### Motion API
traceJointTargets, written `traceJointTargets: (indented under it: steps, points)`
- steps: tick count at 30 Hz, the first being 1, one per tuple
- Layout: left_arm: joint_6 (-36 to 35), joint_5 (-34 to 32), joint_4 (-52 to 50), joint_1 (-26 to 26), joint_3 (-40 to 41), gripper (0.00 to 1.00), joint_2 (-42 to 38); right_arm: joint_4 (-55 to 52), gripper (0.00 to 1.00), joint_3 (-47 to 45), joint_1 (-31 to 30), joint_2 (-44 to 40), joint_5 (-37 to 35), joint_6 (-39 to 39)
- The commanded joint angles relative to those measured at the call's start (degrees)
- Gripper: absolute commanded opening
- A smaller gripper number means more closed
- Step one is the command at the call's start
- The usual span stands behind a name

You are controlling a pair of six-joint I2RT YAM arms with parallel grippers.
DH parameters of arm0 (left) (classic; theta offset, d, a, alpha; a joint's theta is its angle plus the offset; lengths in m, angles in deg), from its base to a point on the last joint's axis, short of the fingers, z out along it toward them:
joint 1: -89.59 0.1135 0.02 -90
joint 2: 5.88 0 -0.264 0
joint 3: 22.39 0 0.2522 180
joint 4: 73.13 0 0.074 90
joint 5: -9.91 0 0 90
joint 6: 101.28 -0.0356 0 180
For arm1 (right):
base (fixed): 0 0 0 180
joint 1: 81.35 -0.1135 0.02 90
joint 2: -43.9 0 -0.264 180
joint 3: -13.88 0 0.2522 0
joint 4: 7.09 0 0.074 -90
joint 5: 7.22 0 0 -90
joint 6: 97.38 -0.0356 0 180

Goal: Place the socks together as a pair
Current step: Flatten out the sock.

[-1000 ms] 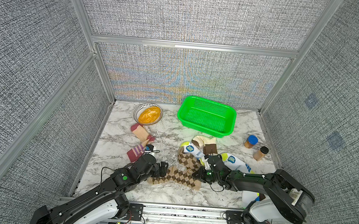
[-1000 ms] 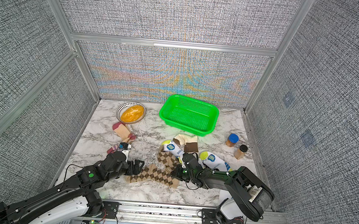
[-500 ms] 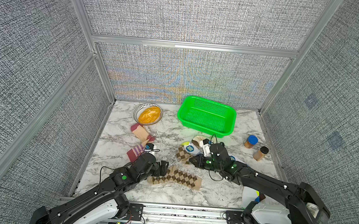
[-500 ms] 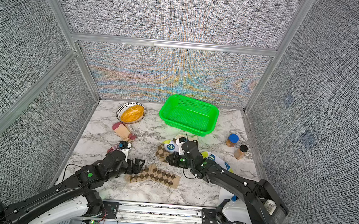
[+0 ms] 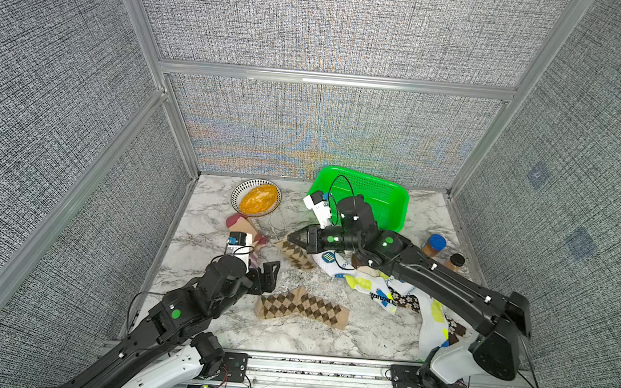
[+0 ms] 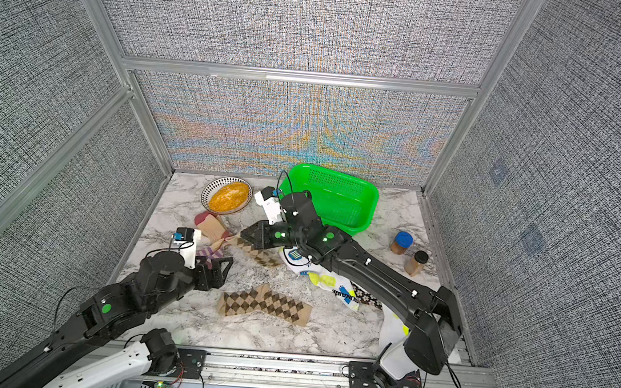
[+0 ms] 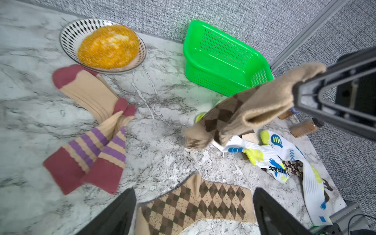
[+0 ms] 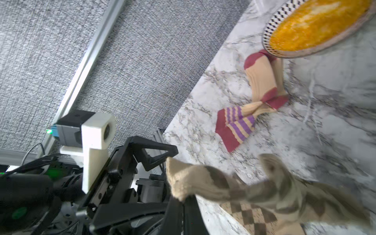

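**ARGYLE PAIR: SECOND SOCK IN CARRIAGE, MATE WAITING**

Grey-veined white marble counter (image 5: 203,239): bears all items below. Clock positions are read from a top view, twelve at the back wall.

Black right arm (image 5: 427,276): reaches in from 4 o'clock to the counter's middle. Right gripper (image 5: 292,238): fingers pressed together, pinching one end of the lifted sock.

Black left arm (image 5: 186,306): enters from 7 o'clock. Left gripper (image 5: 270,277): fingers spread wide, empty, poised over the 9 o'clock end of the flat sock.

Green perforated plastic basket (image 5: 393,224): 1 o'clock.

White socks with lime spots (image 5: 366,284): loose heap at 4 o'clock, partly under the right arm.

Flat tan-brown argyle sock (image 5: 303,308): 6 o'clock, lying full length, apart from its mate.

Lifted tan-brown argyle sock (image 7: 254,105): near centre, hanging limp from the right fingers. Whether its lower end touches the counter cannot be told.

Maroon-and-peach socks with purple stripes (image 7: 87,156): 10 o'clock, overlapping, one lying across the other.

Step in hand, by judgement: carrying the second argyle sock to its mate. The next move calls for travel toward 6 o'clock, then lowering so the limp fabric drapes along the flat sock rather than bunching, then release. The left fingers are placed to steady the mate.
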Motion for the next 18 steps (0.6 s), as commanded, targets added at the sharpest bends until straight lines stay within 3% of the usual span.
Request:
traceJointTargets:
  steps: [1,6,12,14,18]
  points:
    - [-2.0,-5.2,-7.6,0.0,-2.5,0.92,-2.1,-3.2,0.0,6.3,-0.9,2.7,4.1,2.0]
    - [-3.8,-7.6,-12.3,0.0,-6.6,0.92,-3.1,-3.5,0.0,10.3,-1.6,4.7,7.3,1.6]
    - [-3.8,-4.7,-9.8,0.0,-4.1,0.92,-2.6,7.1,0.0,-9.0,1.0,-3.9,8.0,-3.8]
    - [-6.2,-0.9,-6.2,0.0,-1.8,0.92,-1.9,10.1,0.0,-17.5,2.0,-8.2,6.7,-5.1]
    - [-3.9,4.1,-0.2,0.0,2.7,0.92,0.8,14.4,0.0,-32.8,5.7,-15.5,6.8,-6.1]
